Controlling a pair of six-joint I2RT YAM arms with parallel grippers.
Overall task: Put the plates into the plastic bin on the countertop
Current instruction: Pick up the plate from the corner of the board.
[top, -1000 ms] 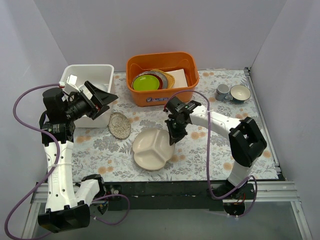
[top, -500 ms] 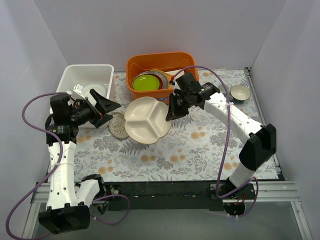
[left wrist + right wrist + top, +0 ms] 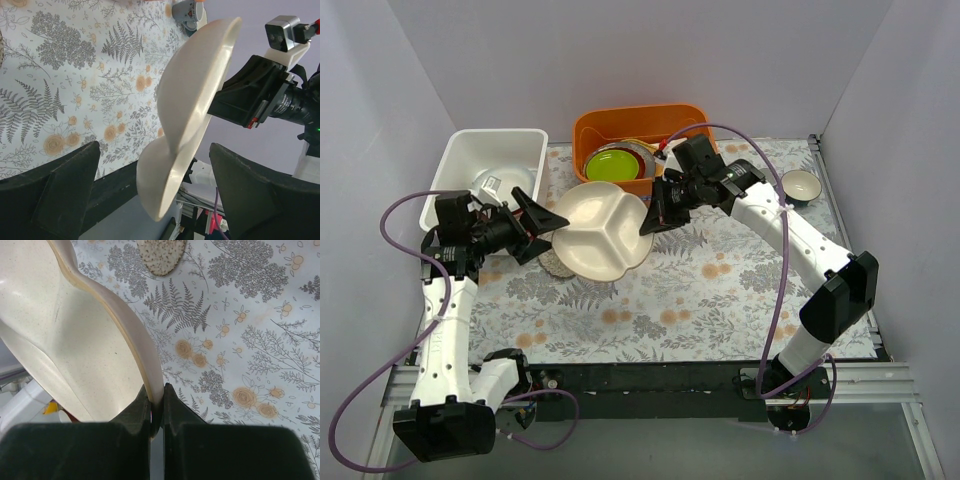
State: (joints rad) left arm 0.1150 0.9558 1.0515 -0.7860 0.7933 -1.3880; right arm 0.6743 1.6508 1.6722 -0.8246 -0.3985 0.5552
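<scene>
Two arms meet at one plate. The cream divided plate (image 3: 600,230) hangs tilted in the air between them, above the countertop (image 3: 720,290). Your right gripper (image 3: 650,220) pinches its right rim, jaws drawn in until only the rim's thickness parts them. Your left gripper (image 3: 538,228) stands wide and empty, facing the opposite edge.

From the left wrist you see the plate edge-on, with its rim inside the gap between the left fingers (image 3: 55,190). It seems to touch neither pad, though the angle is too oblique to be sure. So the plate lies straight ahead of the left pincer, its face running roughly along the line from one gripper to the other.

The white plastic bin (image 3: 455,165) sits at the far left, just beyond the left arm, which is plainly the nearer one to it. A speckled oval plate (image 3: 553,265) lies on the countertop under the raised plate's near edge. The orange tub (image 3: 585,130) stands just past its far edge. You have open room upward and leftward; mind the bin's near wall.
</scene>
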